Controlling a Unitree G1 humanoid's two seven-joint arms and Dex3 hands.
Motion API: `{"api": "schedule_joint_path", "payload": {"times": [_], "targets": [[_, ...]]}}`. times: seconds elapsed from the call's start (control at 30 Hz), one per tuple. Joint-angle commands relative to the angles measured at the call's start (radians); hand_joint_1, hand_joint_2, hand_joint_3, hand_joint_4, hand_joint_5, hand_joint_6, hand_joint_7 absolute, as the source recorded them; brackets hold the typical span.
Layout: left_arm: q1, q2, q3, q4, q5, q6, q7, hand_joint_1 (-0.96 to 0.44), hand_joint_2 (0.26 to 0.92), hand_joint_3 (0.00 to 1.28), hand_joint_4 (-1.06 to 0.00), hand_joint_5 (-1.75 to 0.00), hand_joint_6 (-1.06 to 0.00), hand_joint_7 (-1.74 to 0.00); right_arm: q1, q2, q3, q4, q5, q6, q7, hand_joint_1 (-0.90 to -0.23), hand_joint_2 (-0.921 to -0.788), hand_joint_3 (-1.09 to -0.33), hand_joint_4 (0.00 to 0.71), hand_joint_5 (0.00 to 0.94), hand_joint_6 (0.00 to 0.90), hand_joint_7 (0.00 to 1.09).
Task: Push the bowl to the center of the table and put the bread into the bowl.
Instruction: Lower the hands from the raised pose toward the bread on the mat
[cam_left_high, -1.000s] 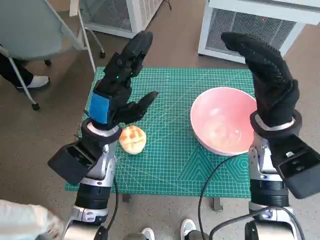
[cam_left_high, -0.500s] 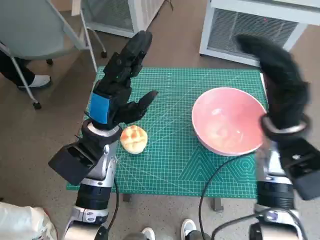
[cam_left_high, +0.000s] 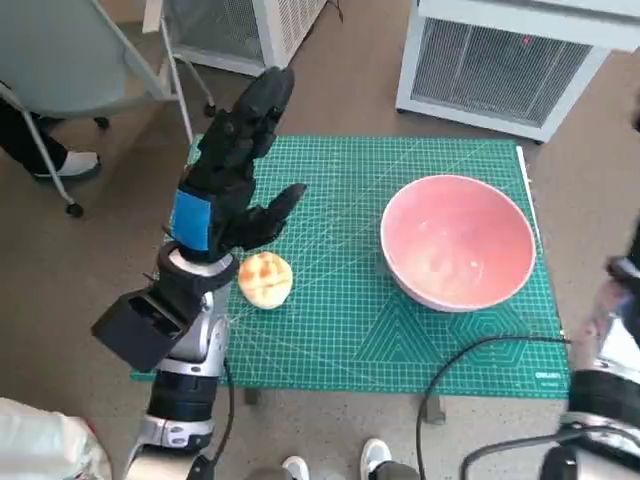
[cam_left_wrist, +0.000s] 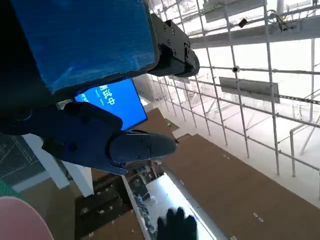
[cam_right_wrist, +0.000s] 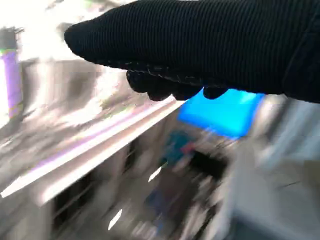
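You are seeing a green mat (cam_left_high: 350, 300) covering the worktop; left hand (cam_left_high: 225, 185) is spreading empty; right hand (cam_right_wrist: 210, 45) is blurring, grip indeterminable.

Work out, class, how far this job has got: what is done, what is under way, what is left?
Done: nothing. The pink bowl sits right of the green mat's centre, empty. Under way: the left hand hangs open above the bread roll, not touching. The right hand is off to the side. Left: pushing, then loading.

One pink bowl (cam_left_high: 457, 242), one bread roll (cam_left_high: 265, 279), one green mat (cam_left_high: 350, 330), two white cabinets (cam_left_high: 505, 60), one chair (cam_left_high: 75, 50).
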Motion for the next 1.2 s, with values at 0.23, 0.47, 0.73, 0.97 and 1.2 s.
{"api": "schedule_joint_path", "payload": {"times": [0.23,0.47,0.73,0.97,1.2], "targets": [[0.012,0.007,0.014,-0.007,-0.025,0.014,-0.005,-0.45,0.921,0.36,-0.30,0.00,-0.31,-0.18,0.014,-0.008,-0.013,0.277,-0.008,0.113,-0.086,-0.515,-0.921,-0.874,0.228,0.000,0.179,0.19],[0.018,0.014,0.020,-0.017,-0.017,0.019,-0.001,-0.45,0.921,0.36,-0.30,0.00,-0.31,-0.18,0.011,0.027,-0.026,0.343,0.025,0.219,-0.055,-0.492,-0.921,-0.875,0.188,0.000,0.194,0.13],[0.031,0.027,0.029,-0.028,-0.002,0.015,0.007,-0.45,0.921,0.35,-0.29,0.00,-0.31,-0.18,-0.006,0.069,-0.019,0.380,0.014,0.352,-0.061,-0.499,-0.921,-0.854,0.155,0.000,0.202,0.11],[0.044,0.045,0.039,-0.038,0.001,0.017,0.011,-0.46,0.921,0.35,-0.30,0.00,-0.31,-0.18,-0.036,0.115,-0.013,0.393,0.006,0.444,-0.072,-0.511,-0.921,-0.862,0.138,0.003,0.201,0.10],[0.070,0.052,0.042,-0.066,0.012,0.020,0.029,-0.47,0.921,0.35,-0.30,0.00,-0.31,-0.17,-0.069,0.162,0.004,0.399,-0.009,0.494,-0.093,-0.505,-0.921,-0.876,0.175,0.019,0.232,0.11]]}}
